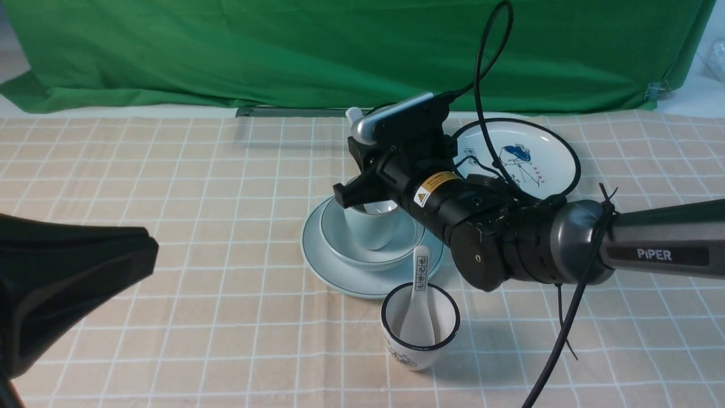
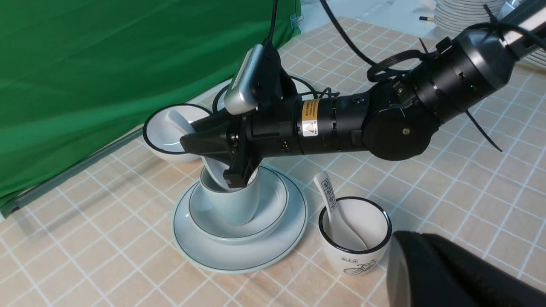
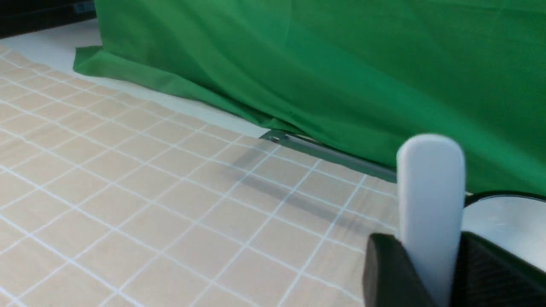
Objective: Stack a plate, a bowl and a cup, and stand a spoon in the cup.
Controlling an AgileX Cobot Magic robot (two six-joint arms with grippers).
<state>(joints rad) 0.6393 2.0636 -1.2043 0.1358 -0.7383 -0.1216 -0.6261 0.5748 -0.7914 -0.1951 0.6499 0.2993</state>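
The pale plate (image 1: 320,262) lies mid-table with the wide pale bowl (image 1: 338,235) on it and the plain cup (image 1: 371,232) standing in the bowl. The stack also shows in the left wrist view: plate (image 2: 204,251), bowl (image 2: 275,204), cup (image 2: 234,207). My right gripper (image 1: 368,195) is opening around the plain white spoon (image 3: 431,192) just above the cup. The spoon's scoop end (image 2: 214,174) is inside the cup and its handle end (image 1: 353,115) sticks up behind the gripper. My left gripper (image 1: 148,252) hovers at the front left, jaws together and empty.
A black-rimmed cup (image 1: 420,334) holding a spoon with black characters (image 1: 421,272) stands just in front of the stack. A black-rimmed cartoon plate (image 1: 532,153) lies at the back right. A black-rimmed bowl (image 2: 164,134) sits behind the stack. Stacked plates (image 2: 465,10) stand beyond the table.
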